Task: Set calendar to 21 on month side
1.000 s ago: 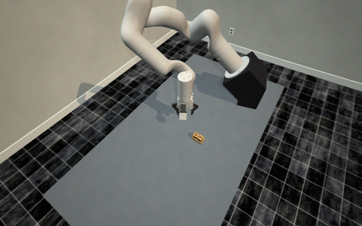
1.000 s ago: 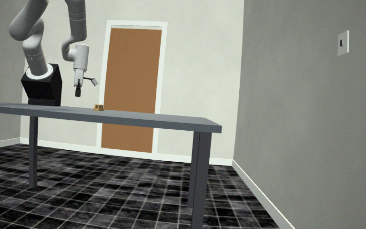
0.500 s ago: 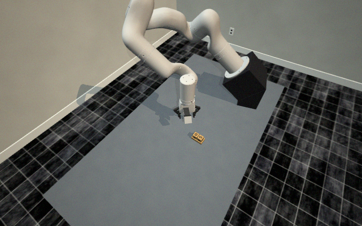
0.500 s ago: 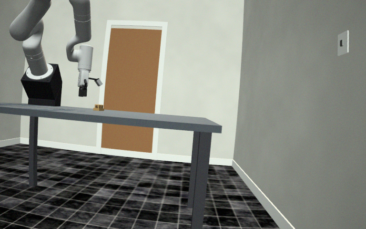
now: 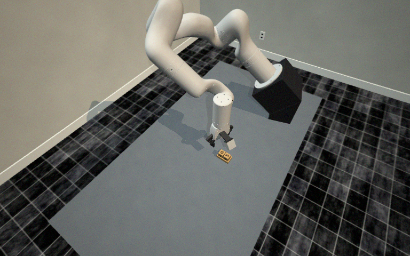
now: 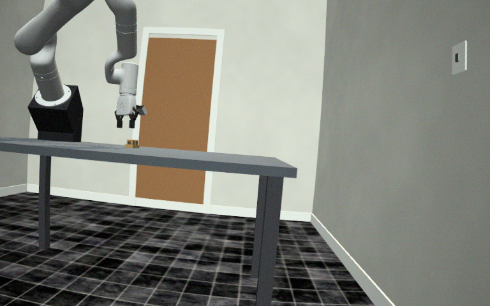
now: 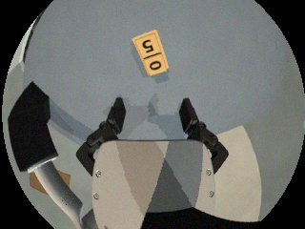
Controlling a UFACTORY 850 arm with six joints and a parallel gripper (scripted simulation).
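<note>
Calendar: yellow-orange, with dark digits and dark line borders; it sits on the table (image 5: pixel 166 196) (image 6: pixel 216 160) (image 7: pixel 95 57), its long side slanting across the top and wrist views
Tray (image 5: pixel 228 161) (image 6: pixel 132 146) (image 7: pixel 134 40): the landmark; low, same yellow-orange, lying flat on the table; its floor is hidden under the cubes
Cube with 0 on top (image 5: pixel 221 152) (image 7: pixel 155 65): in the tray, at the end nearer the gripper in the wrist view; looks level
Cube with 5 on top (image 5: pixel 227 156) (image 7: pixel 148 46): in the tray, right beside the 0 cube, only a thin dark seam between them; also looks level
Side faces: in the exterior view the marks above the tray's edge are too small to read; the month's name cannot be made out, so neither can the date on that side
Gripper (image 5: pixel 220 142) (image 6: pixel 126 125) (image 7: pixel 152 102): above the tray and off to its base-block side; pointing down, spread fully open, nothing between the fingers; touching neither tray nor cubes
Arm (image 5: pixel 187 72) (image 6: pixel 126 39) (image 7: pixel 59 191): arches high over the tray's side of the table from the black base block (image 5: pixel 278 96) (image 6: pixel 53 120) (image 7: pixel 29 126), which stands well apart from the tray

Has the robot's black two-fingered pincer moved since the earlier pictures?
Yes. The black two-fingered pincer has moved closer to the small orange block calendar, which stayed put on the table, in the top view.
</note>
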